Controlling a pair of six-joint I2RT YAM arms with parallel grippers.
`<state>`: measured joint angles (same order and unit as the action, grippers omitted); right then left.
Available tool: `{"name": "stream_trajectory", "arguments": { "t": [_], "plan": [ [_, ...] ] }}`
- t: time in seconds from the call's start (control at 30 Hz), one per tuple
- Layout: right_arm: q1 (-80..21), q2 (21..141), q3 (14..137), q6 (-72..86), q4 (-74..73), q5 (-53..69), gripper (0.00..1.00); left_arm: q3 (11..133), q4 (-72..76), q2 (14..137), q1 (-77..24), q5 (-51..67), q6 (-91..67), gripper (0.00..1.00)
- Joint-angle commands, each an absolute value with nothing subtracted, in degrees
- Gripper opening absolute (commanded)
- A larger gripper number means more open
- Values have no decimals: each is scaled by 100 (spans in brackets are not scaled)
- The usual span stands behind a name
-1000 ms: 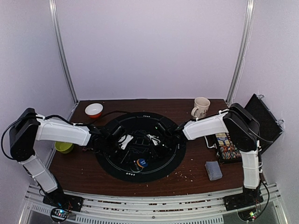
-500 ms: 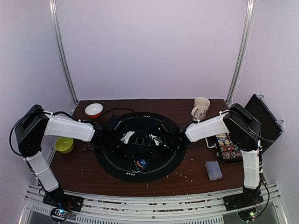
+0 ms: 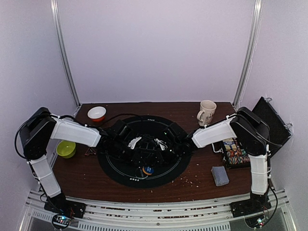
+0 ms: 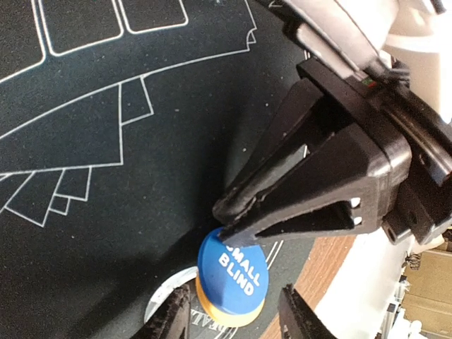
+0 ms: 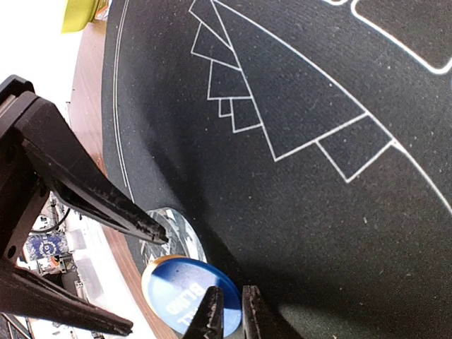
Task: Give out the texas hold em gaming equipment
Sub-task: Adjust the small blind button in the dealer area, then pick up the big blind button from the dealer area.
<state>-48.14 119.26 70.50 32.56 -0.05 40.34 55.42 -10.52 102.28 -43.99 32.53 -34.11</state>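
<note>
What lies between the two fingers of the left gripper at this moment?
The blue SMALL BLIND disc, stacked on an orange disc, lies between the fingers of the left gripper; the left wrist view shows it.

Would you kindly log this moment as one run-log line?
left jaws open near blue disc | right jaws shut beside it | blue disc atop orange disc on mat

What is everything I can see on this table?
Mat: one, black, centre.
Blue disc: one, mat's near edge.
Orange disc: one, under the blue one.
Bowl: one, white-and-orange, far left.
Cup: one, green, left edge.
Triangle: one, red, left of mat.
Mug: one, cream, far right.
Block: one, grey, near right.
Box: one, printed, right edge.
Case: one, black, beyond box.
Left gripper: black, open astride the discs.
Right gripper: black, shut by the discs.
</note>
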Motion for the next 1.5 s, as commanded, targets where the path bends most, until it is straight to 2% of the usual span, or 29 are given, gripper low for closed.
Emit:
{"name": "stream_trajectory", "arguments": {
  "t": [0.0, 0.1, 0.2, 0.27, 0.4, 0.43, 0.53, 0.77, 0.93, 1.03, 1.3, 1.47],
  "plan": [
    [-4821, 11842, 6846, 3324, -182, 3879, 14, 5725, -917, 10265, -4399, 3364, -3401, 45],
    [-4822, 11710, 6785, 3303, -204, 3821, 14, 5936, -1424, 10177, -4397, 2814, -3005, 46],
    [-4825, 11698, 6826, 3273, -265, 3839, 14, 5996, -1679, 9822, -4395, 2274, -2352, 52],
    [-4824, 11700, 6835, 3251, -305, 3821, 14, 5931, -1674, 9466, -4437, 1894, -1704, 64],
    [-4824, 11718, 6817, 3258, -270, 3810, 14, 5874, -1775, 9073, -4693, 1676, -152, 96],
    [-4820, 11736, 6824, 3268, -257, 3822, 14, 5917, -1893, 9089, -4773, 1555, 167, 98],
    [-4817, 11755, 6831, 3342, -191, 3847, 14, 5907, -1985, 9142, -5161, 950, 1279, 98],
    [-4811, 11757, 6804, 3409, -126, 3914, 14, 5282, -1085, 9189, -5229, 1324, 2176, 98],
    [-4812, 11769, 6794, 3420, -115, 3925, 14, 5494, -954, 9733, -5229, 1316, 2015, 96],
    [-4808, 11750, 6785, 3428, -116, 3912, 14, 5509, -880, 9858, -5230, 1703, 1989, 94],
    [-4808, 11729, 6769, 3433, -114, 3903, 13, 5825, -941, 10367, -5224, 1676, 1756, 83],
    [-4810, 11699, 6743, 3448, -88, 3887, 14, 5895, -1007, 10517, -5213, 1699, 1692, 82]
  ]
}}
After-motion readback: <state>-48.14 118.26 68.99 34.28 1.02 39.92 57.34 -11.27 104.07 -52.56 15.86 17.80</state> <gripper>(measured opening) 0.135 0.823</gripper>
